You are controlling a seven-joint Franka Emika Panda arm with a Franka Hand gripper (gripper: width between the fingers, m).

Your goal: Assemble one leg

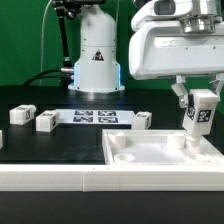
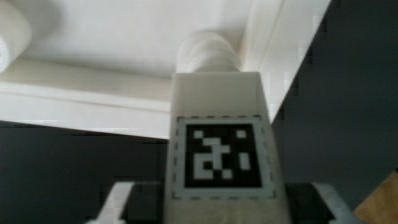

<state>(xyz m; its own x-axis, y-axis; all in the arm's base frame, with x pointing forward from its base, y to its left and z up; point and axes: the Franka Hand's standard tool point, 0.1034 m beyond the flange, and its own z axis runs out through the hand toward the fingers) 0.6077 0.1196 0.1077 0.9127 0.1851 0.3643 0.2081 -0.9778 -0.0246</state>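
My gripper (image 1: 199, 98) is shut on a white leg (image 1: 199, 113) with a black-and-white tag and holds it upright over the near corner, on the exterior view's right, of the large white tray-like part (image 1: 150, 158). The leg's lower end sits at or just above that corner. In the wrist view the leg (image 2: 221, 135) fills the middle between my fingers (image 2: 125, 200), and its narrow tip points into the tray-like part's corner (image 2: 160, 50). Three more legs lie on the table: two at the exterior view's left (image 1: 21, 115) (image 1: 46, 121) and one near the middle (image 1: 143, 121).
The marker board (image 1: 93, 117) lies flat behind the tray-like part, in front of the robot base (image 1: 97, 60). A white block (image 1: 2, 141) sits at the exterior view's left edge. The black table runs to a white front edge.
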